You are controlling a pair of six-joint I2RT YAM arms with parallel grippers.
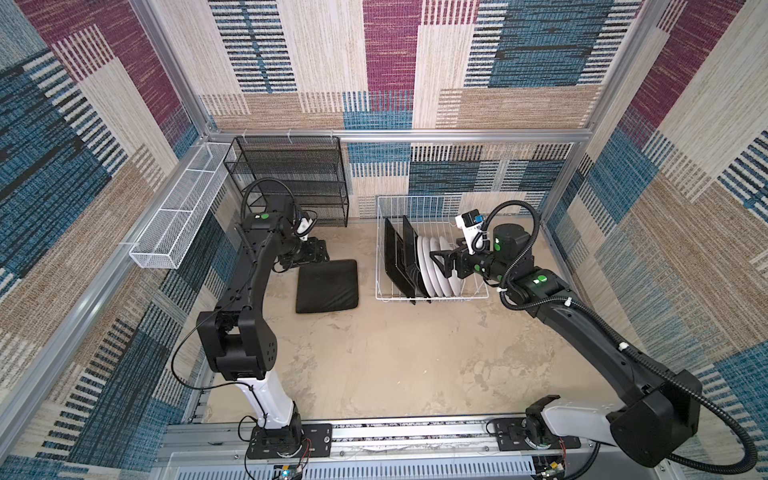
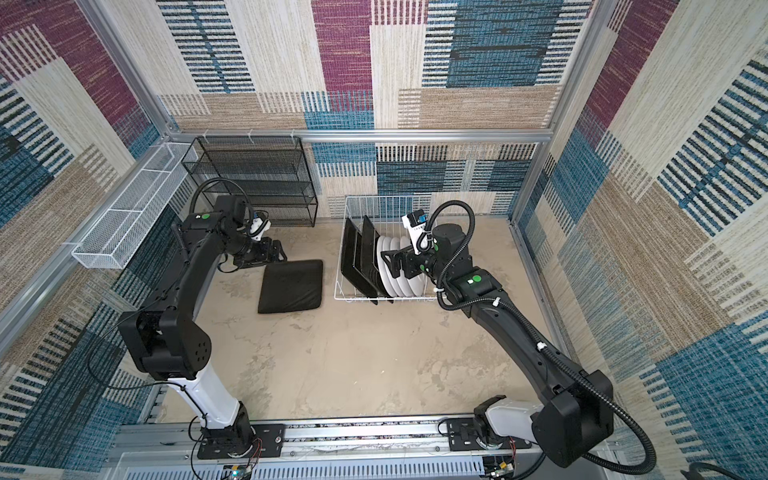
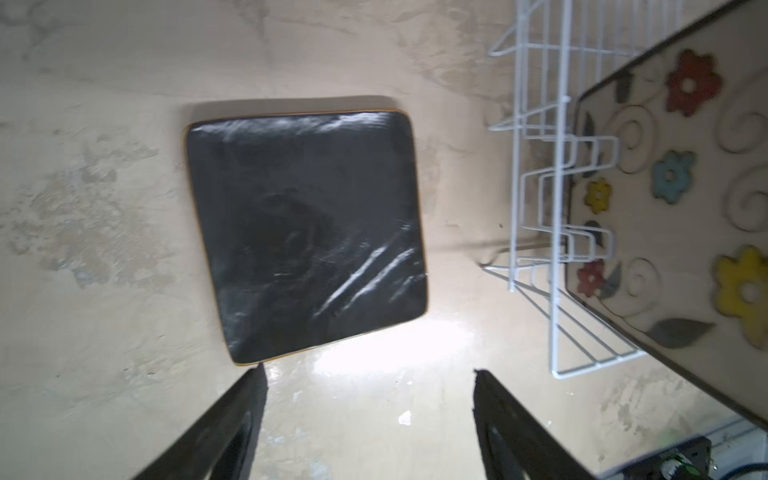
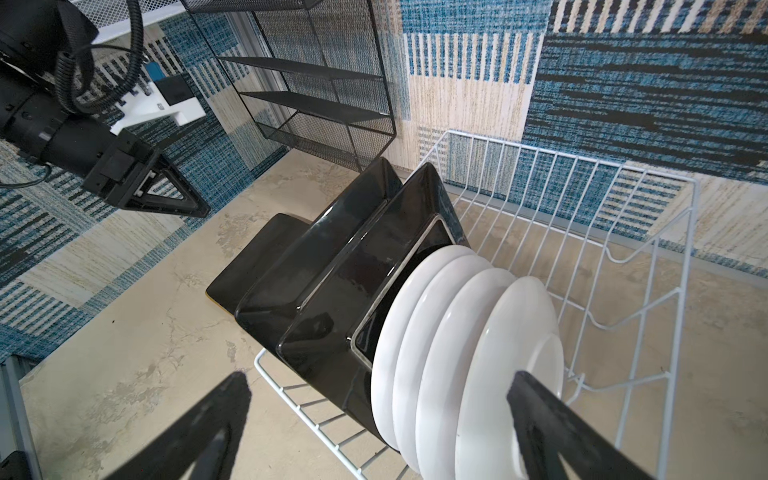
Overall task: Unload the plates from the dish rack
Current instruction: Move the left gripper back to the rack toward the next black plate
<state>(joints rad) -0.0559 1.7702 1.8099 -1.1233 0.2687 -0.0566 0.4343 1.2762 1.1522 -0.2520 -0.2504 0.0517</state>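
Note:
The white wire dish rack point(image 1: 384, 249) point(image 2: 348, 249) point(image 4: 623, 232) holds two black-backed square plates point(image 1: 397, 257) point(image 4: 332, 270) standing on edge. Beside them stand several round white plates point(image 1: 440, 272) point(image 2: 401, 274) point(image 4: 457, 332). The left wrist view shows a racked square plate's floral front point(image 3: 685, 187). A third square plate point(image 1: 327, 286) point(image 2: 291, 286) point(image 3: 307, 232) lies black back up on the table, left of the rack. My left gripper point(image 1: 318, 251) point(image 2: 276, 252) point(image 3: 369, 370) is open and empty just off that plate's far edge. My right gripper point(image 1: 441, 262) point(image 2: 388, 262) point(image 4: 379, 376) is wide open above the racked plates, gripping nothing.
A black mesh shelf unit point(image 1: 291, 178) point(image 4: 316, 83) stands against the back wall, behind the left arm. A long narrow white mesh basket point(image 1: 178, 216) is fixed along the left wall. Patterned walls enclose the beige tabletop point(image 1: 395, 353) on three sides.

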